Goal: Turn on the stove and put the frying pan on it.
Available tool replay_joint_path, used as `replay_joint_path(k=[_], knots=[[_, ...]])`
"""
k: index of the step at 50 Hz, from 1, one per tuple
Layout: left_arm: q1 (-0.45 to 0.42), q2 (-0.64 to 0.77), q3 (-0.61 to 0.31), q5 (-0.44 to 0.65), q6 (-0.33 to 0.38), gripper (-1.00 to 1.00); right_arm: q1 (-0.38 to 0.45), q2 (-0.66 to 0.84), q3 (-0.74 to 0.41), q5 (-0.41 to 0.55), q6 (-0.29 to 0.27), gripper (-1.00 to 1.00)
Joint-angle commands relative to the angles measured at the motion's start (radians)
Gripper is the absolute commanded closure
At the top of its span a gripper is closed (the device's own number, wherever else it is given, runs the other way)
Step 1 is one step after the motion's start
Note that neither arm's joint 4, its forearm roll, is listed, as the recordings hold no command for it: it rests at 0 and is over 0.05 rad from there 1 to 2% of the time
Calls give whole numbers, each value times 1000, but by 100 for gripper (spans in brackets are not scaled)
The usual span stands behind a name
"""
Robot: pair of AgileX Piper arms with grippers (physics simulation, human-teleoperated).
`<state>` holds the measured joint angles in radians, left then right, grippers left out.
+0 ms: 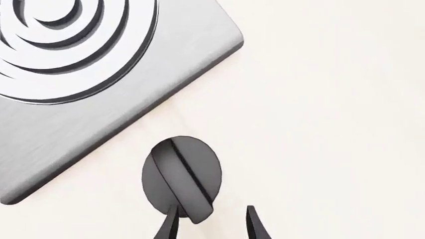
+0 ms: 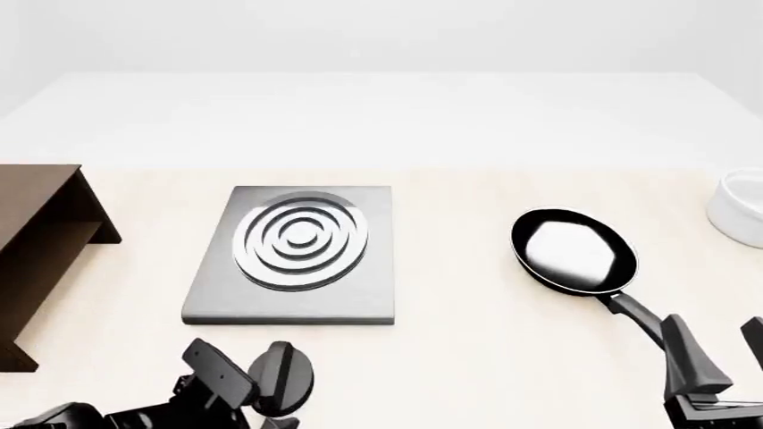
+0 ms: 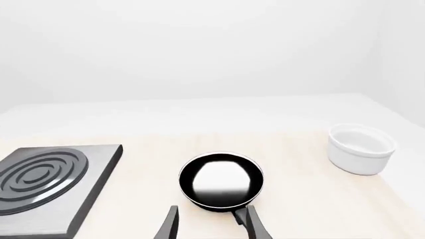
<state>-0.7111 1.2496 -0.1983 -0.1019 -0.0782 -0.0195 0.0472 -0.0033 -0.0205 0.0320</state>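
**Left fingers at the knob, pan off the stove**

The stove [image 2: 298,299], a flat grey slab with silver concentric burner rings [image 2: 303,239], lies on the pale table [image 2: 465,357]. Its separate black oval knob [image 2: 286,380] sits on the table just beside the stove's near edge, apart from the slab. The left gripper [image 1: 211,226] is spread at the knob: in the left wrist view one of its fingers [image 1: 169,226] overlaps the knob's near rim while the other stands clear to the side, so the fingers are released and clamp nothing.

The frying pan [image 2: 573,250] rests on the table to the right of the stove, well apart from it, glossy inside up, its long black handle [image 2: 632,311] running toward the near right corner. The right gripper [image 2: 716,350] hangs just past the handle's end with its fingers parted; whether they touch the handle cannot be told.

A white bowl [image 2: 742,210] stands beyond the pan, further from the stove. A brown wooden shelf [image 2: 42,246] stands left of the stove.
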Motion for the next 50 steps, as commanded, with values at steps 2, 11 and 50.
replay_joint_path(k=[2, 11, 50], knots=[[2, 48, 4, -39, 1, -100, 0, -7, 0, 7, 0, -100], [-19, 68, -10, -42, -4, -100, 0, -7, 0, 7, 0, -100], [-103, 154, -124, -12, 5, -100, -1, 19, 0, -18, 4, -100]])
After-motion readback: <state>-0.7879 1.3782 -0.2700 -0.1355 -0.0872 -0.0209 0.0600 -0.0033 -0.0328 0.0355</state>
